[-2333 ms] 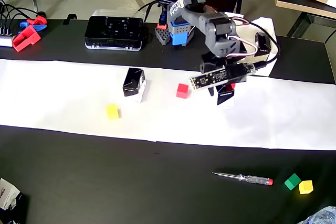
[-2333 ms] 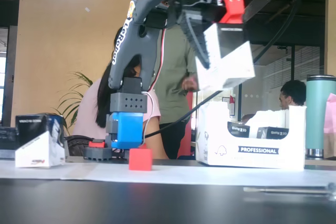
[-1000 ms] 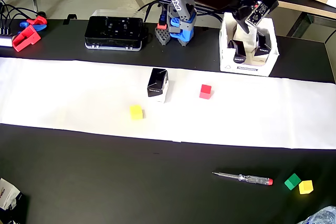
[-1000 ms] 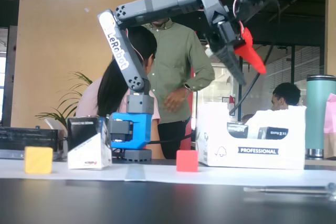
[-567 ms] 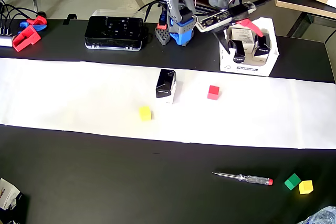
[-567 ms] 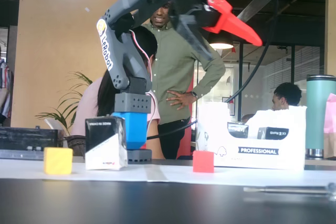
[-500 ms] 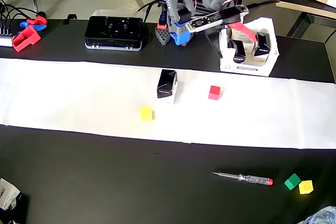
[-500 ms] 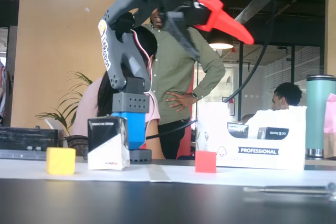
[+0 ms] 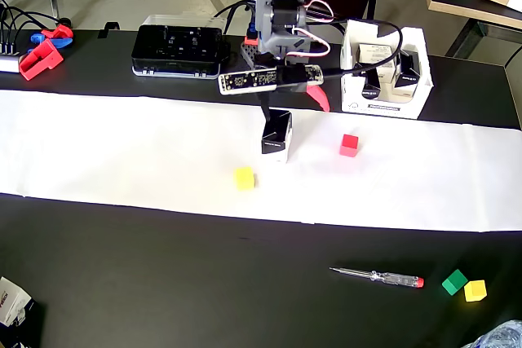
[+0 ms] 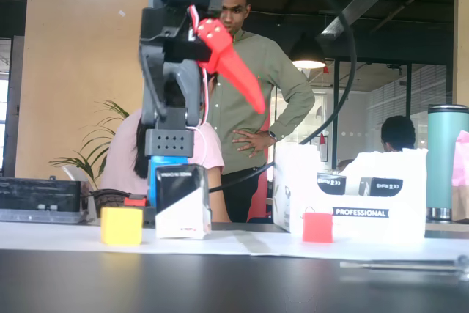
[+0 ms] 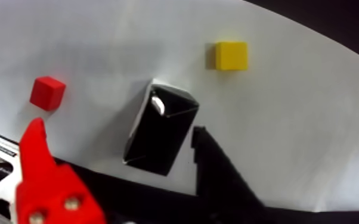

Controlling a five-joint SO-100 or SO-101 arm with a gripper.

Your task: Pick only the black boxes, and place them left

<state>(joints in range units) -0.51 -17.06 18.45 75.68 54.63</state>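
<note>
overhead view: the glossy black carton with white sides (image 9: 276, 134) stands on the white paper strip (image 9: 122, 144), right under the wide-open, empty gripper (image 9: 292, 107). wrist view: the carton sits between the red finger (image 11: 45, 179) and dark finger; it should follow the drifting carton while lowering and close squarely.

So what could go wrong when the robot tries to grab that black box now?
1. The hand hangs open above the black box, which stands tall and narrow, so a finger coming down off-centre could tip it over.
2. The red cube and yellow cube sit nearby on the white paper; a wide swing might bump them.
3. The white carton already holds black boxes, so dropping another in could be tight.
</note>
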